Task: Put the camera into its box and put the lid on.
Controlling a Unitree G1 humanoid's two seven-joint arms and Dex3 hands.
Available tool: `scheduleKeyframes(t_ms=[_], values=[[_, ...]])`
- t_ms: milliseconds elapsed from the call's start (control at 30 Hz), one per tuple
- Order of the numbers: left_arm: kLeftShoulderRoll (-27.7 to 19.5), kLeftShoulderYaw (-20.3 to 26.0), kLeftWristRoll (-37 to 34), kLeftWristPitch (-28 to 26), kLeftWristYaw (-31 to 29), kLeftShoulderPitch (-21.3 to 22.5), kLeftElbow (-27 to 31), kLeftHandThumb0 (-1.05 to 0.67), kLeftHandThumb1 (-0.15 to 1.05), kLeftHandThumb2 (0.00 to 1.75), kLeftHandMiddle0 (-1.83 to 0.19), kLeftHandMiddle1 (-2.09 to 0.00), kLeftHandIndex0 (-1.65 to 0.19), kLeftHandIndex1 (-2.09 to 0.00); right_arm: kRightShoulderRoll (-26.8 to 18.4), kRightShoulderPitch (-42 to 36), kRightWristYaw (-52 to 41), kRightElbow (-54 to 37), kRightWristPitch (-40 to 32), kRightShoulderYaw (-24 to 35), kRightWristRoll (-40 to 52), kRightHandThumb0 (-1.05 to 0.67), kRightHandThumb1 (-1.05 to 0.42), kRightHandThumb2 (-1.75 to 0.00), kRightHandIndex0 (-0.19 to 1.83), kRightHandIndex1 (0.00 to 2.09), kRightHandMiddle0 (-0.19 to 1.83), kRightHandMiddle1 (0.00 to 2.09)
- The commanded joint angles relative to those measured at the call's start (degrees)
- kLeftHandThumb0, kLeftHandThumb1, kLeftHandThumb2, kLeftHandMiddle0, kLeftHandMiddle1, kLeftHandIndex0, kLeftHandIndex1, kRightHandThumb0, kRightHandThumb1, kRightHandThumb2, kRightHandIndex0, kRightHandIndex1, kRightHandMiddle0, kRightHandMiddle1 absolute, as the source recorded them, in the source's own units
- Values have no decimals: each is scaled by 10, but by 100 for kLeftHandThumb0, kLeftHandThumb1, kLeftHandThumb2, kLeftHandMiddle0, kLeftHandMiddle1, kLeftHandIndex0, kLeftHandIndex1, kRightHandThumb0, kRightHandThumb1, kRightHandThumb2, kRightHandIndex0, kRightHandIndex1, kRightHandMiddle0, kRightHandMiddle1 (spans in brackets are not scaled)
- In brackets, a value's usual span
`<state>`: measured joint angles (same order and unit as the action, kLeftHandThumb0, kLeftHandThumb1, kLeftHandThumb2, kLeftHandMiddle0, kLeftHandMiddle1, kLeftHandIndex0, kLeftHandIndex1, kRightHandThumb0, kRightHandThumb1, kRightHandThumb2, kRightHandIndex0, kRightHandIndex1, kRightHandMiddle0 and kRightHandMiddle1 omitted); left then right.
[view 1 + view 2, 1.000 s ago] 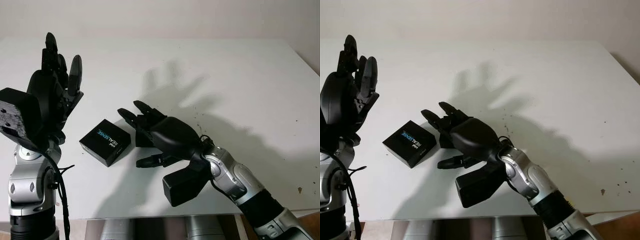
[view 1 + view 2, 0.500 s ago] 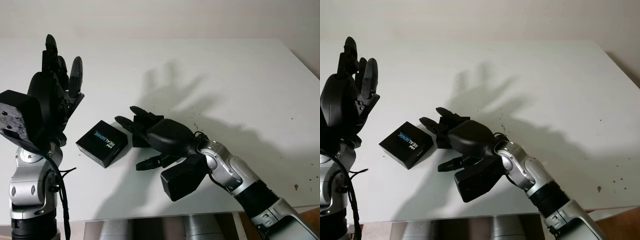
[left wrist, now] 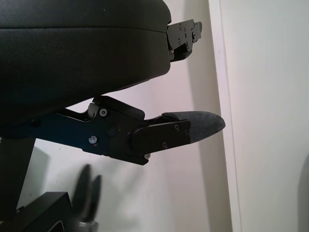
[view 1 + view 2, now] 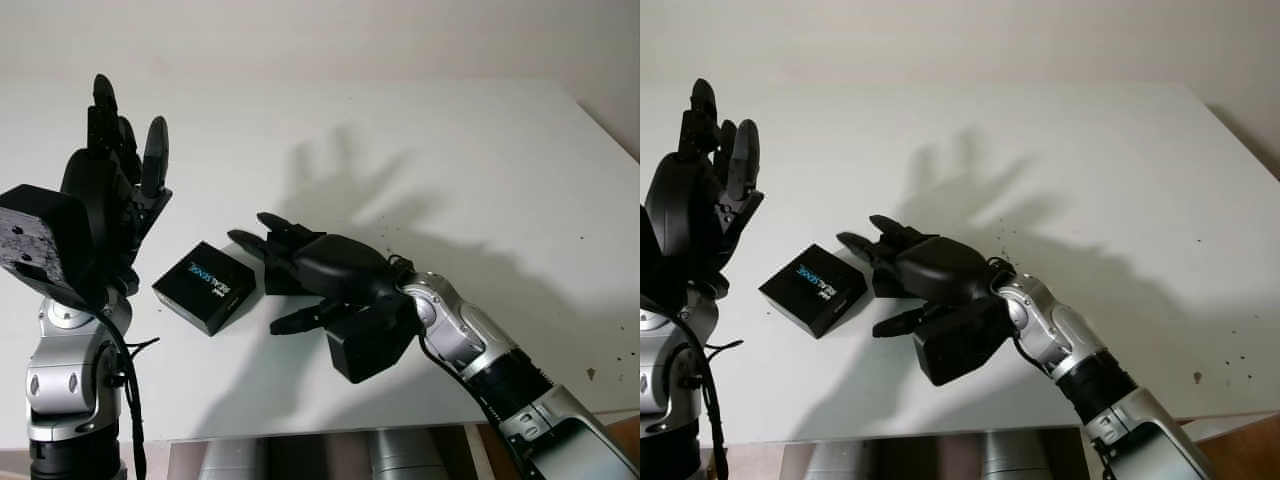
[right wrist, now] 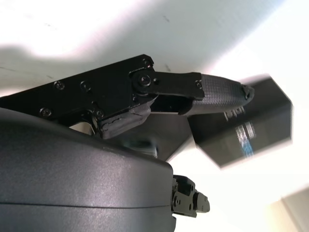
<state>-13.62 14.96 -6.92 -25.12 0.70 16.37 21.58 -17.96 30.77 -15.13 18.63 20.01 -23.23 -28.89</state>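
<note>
A black box with a blue and white RealSense label lies flat on the white table, left of centre. Just to its right my right hand is open and hovers low over a second dark, box-like object. Its fingers point toward the labelled box and hide most of that object. In the right wrist view, one finger reaches across toward the labelled box. My left hand is open and raised upright, well above the table at the far left.
The table's front edge runs along the bottom of the head views and its right edge lies at the far right. Small dark specks dot the surface to the right of my right arm. Hand shadows fall across the middle.
My right wrist has swung in slightly, while the hand stays over the dark object. The labelled box sits a little further left. The left hand stays raised.
</note>
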Motion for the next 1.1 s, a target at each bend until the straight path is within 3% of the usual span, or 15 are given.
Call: scheduleKeyframes(t_ms=[0,200,467,567,667,767,833,900,1000,1067], values=[[-2,4,1,5,3,6,5,-61,105,52,19,0,19,0,6,-5,13,-27,-8,46,44,-83,-105,-53,-19,4,-18,4],[-7,12,-4,20,-1,12,0,-60,105,49,19,0,19,0,4,-9,-11,-80,-60,141,174,-79,-105,-49,-18,3,-18,4],[-78,15,-8,-16,-70,8,6,-56,105,53,17,-4,19,-1,-17,-17,-67,-109,-173,211,271,-80,-105,-54,-18,2,-16,4],[-121,17,-6,-18,-110,7,-5,-53,105,47,14,-6,17,-2,-3,-26,-75,-122,-229,240,328,-77,-105,-55,-19,3,-15,5],[-162,15,6,-7,-145,7,-24,-58,105,26,0,-11,6,-8,8,-31,-77,-135,-276,264,379,-73,-105,-53,-17,4,-14,5],[-201,7,24,12,-174,8,-36,-58,103,10,-26,-26,-18,-22,8,-31,-76,-143,-325,288,419,-74,-105,-53,-18,4,-14,5],[-240,-11,51,32,-202,7,-40,-55,101,6,-17,-65,-23,-36,9,-28,-74,-147,-354,306,447,-75,-105,-54,-17,5,-14,5],[-288,-36,84,56,-243,6,-46,-53,98,5,-10,-73,-20,-41,15,-25,-67,-150,-379,327,476,-75,-105,-55,-17,5,-14,5],[-362,-74,130,132,-315,12,-73,-51,90,5,-8,-50,-9,-41,19,-22,-51,-155,-405,351,508,-74,-105,-56,-17,5,-15,5],[-411,-101,162,186,-367,17,-87,-52,83,5,-16,-23,-9,-30,18,-18,-41,-154,-417,366,523,-74,-105,-57,-17,5,-15,5]])
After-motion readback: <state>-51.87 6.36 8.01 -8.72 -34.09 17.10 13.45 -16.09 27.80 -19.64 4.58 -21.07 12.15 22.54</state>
